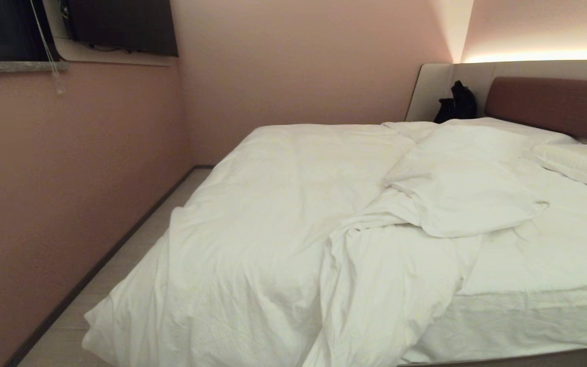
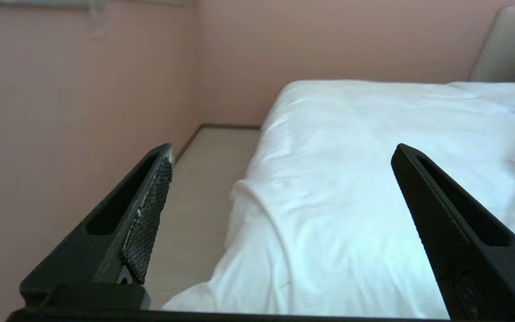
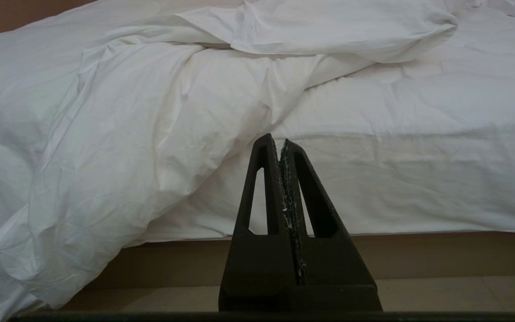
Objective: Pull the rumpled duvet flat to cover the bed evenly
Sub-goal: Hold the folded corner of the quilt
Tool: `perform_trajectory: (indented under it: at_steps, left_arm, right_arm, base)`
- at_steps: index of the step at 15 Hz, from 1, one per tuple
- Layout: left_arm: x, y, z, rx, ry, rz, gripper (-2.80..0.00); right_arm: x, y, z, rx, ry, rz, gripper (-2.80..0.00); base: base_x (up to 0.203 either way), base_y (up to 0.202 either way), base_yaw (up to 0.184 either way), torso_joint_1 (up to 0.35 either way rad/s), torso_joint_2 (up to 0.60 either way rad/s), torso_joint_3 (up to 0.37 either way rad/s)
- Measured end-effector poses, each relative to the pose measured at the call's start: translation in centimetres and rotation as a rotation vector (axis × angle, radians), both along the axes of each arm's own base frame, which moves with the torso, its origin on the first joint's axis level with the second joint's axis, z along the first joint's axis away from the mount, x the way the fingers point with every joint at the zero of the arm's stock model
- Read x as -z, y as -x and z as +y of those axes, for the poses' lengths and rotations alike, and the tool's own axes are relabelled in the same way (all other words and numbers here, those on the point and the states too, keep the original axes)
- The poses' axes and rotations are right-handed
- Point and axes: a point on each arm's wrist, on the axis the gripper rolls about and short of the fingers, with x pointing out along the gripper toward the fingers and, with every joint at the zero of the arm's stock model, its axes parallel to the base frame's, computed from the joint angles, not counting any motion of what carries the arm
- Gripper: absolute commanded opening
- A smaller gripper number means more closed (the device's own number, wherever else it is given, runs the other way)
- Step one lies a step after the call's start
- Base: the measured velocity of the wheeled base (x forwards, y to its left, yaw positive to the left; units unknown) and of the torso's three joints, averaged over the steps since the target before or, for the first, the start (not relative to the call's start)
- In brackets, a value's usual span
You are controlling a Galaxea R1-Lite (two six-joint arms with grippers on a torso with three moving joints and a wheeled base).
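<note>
White quilted fabric fills most of the head view: the duvet (image 1: pixel 252 224) lies rumpled over the left half of the bed (image 1: pixel 528 357), heaped toward the pink wall (image 1: pixel 59 193) side and spilling over the near-left corner toward the pale floor (image 1: pixel 135 244). One corner of the duvet is folded back on itself near the middle of the mattress, leaving the fitted sheet (image 1: pixel 553 255) exposed on the right half. Pillow (image 1: pixel 579 165) lies at the head end, just below the reddish-brown headboard (image 1: pixel 553 104); a black bag (image 1: pixel 456 104) stands in the corner beside the headboard's pale surround. Neither arm appears in the head view.

Left wrist view: the left gripper (image 2: pixel 282 150) is held above the left edge of the duvet, apart from it, its two fingers (image 2: pixel 150 210) spread wide with nothing between them; floor and pink wall show beside the bed.

Right wrist view: the right gripper (image 3: pixel 280 141) sits low in front of the bed's near side, facing the mattress edge and grey-beige base, its fingers pressed together and holding nothing. The hanging fold of duvet drapes beside it, not touching.
</note>
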Motion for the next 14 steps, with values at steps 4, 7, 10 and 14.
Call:
perform_trajectory:
  at_steps: [4, 7, 10, 14]
  left_arm:
    - [0.7, 0.4, -0.4, 0.054, 0.003, 0.004, 0.00]
    - [1.4, 1.0, -0.9, 0.100, 0.003, 0.001, 0.00]
    - [1.6, 2.1, -1.7, 0.162, -0.013, -0.031, 0.00]
    - [2.5, 3.3, -2.2, 0.180, -0.009, -0.067, 0.00]
  right_arm:
    - [0.0, 0.0, 0.0, 0.000, 0.000, -0.001, -2.80]
    - [0.0, 0.0, 0.0, 0.000, 0.000, 0.000, -2.80]
    - [0.0, 0.0, 0.0, 0.000, 0.000, 0.000, -2.80]
    - [0.0, 0.0, 0.0, 0.000, 0.000, 0.000, -2.80]
  base:
    - [0.000, 0.000, 0.000, 0.000, 0.00, 0.000]
    - [0.000, 0.000, 0.000, 0.000, 0.00, 0.000]
    - [0.000, 0.000, 0.000, 0.000, 0.00, 0.000]
    - [0.000, 0.000, 0.000, 0.000, 0.00, 0.000]
